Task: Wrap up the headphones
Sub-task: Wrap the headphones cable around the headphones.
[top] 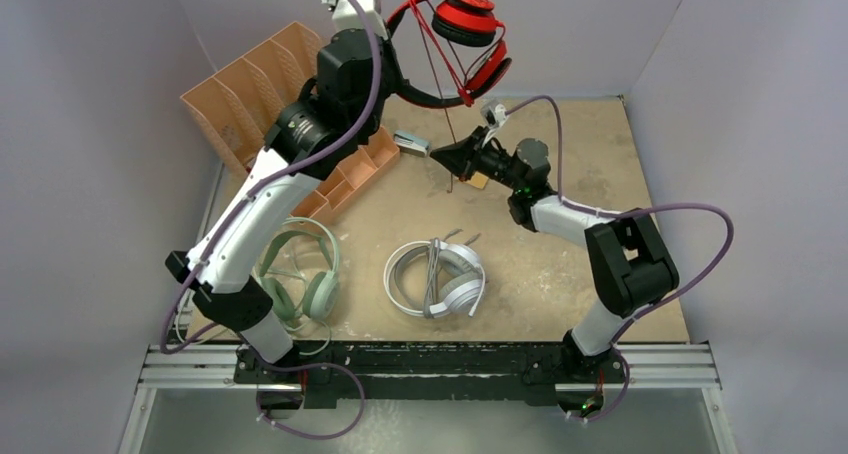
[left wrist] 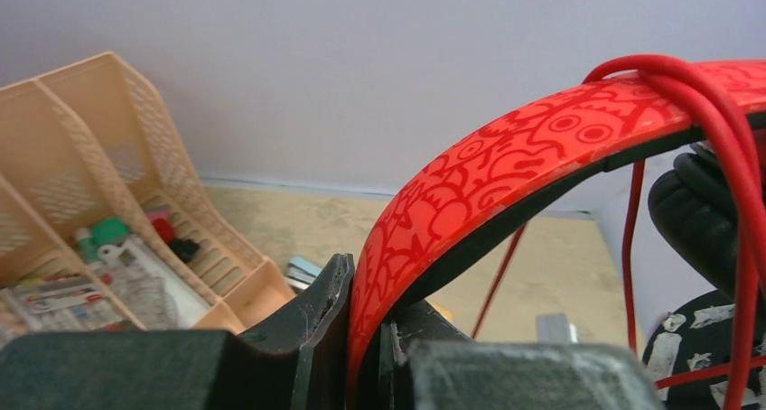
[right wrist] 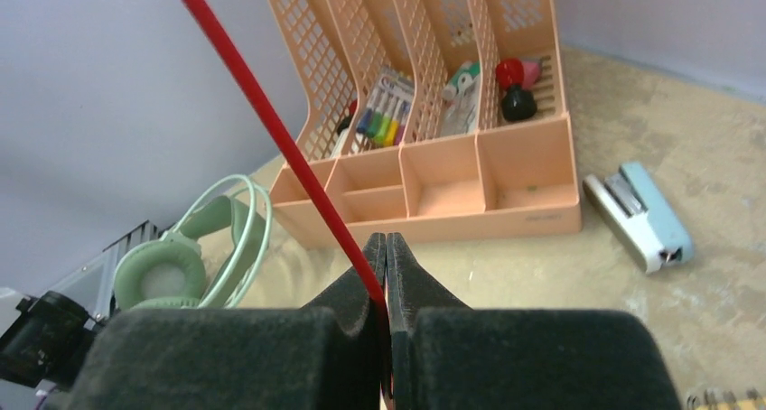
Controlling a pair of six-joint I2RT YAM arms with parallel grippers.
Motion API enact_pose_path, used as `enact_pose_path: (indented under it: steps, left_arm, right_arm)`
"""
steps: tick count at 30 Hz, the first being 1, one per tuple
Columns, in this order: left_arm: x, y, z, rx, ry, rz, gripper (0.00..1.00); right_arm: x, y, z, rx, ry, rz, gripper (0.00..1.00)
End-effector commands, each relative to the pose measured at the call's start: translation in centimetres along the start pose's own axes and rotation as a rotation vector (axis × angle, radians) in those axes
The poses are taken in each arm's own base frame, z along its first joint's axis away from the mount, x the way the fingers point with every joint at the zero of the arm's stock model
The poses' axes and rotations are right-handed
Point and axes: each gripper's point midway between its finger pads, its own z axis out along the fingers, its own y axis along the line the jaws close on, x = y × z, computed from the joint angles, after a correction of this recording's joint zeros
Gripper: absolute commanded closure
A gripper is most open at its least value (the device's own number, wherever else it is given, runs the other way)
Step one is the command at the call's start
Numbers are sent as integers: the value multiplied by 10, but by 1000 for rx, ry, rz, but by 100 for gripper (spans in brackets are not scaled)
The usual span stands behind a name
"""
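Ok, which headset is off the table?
The red-and-black over-ear headset, clamped in the left gripper; the mint-green headset and white headset lie flat.

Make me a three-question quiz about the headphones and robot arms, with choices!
1. Where are the white headphones? A. on the table B. up in the air C. in the orange rack
2. How many headphones are there? A. two B. three C. five
3. The right gripper has its jaws: A. wide open B. shut on the red cord C. shut on nothing
Answers: A, they lie flat on it. B, white headphones, mint-green headphones and red headphones show. B, the wrist view shows the cord pinched.
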Motion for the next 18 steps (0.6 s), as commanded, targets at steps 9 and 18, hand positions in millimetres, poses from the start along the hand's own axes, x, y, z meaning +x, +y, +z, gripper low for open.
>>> enact_pose_path:
  steps: [9, 18]
  left_arm:
    - [-44, 90, 52, -218, -147, -88, 100]
    - [-5, 144, 76, -379, -67, 95, 100]
  right_arm:
    - [55, 47, -57, 79, 206, -127, 100]
    - [42, 76, -84, 133, 323, -242, 100]
